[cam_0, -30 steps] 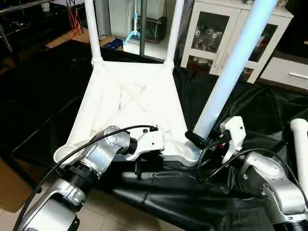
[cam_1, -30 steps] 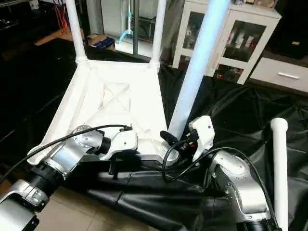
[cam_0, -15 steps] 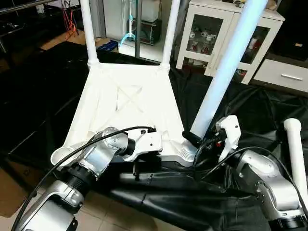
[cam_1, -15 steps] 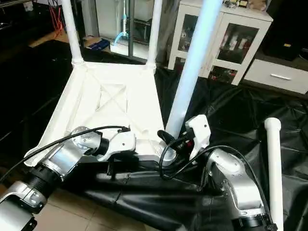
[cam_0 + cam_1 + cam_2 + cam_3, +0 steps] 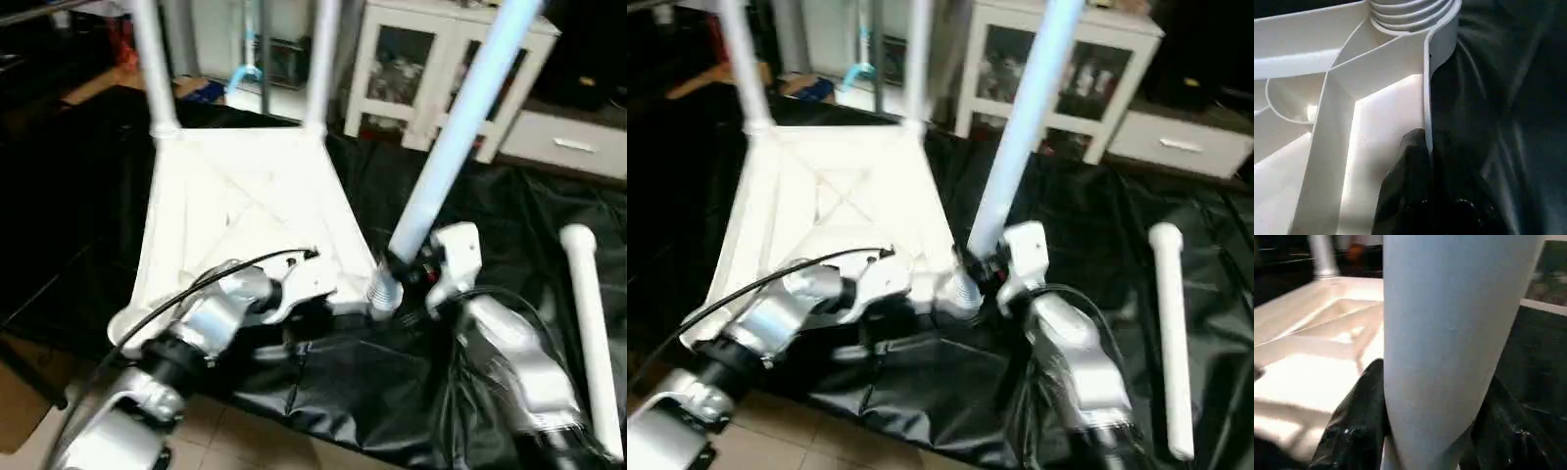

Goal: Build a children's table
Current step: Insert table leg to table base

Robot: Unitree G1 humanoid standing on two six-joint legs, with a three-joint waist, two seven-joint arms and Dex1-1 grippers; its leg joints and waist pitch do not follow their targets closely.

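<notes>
A white plastic rectangular tabletop (image 5: 245,211) lies upside down on black sheeting (image 5: 490,215), two white tube legs (image 5: 152,69) already standing in its far corners. The right gripper (image 5: 397,269) clasps a third long white tube leg (image 5: 446,147) low down, its ribbed end at the near right corner socket (image 5: 1410,12). The left gripper (image 5: 1425,161) pinches the tabletop's near rim, steadying it. Seating this leg looks under way; next, press it fully home. A fourth leg (image 5: 593,323) lies well apart.

tabletop (image 5: 240,211): smooth white plastic | sheet (image 5: 490,211): glossy black | forearm (image 5: 211,318): silver metal
</notes>
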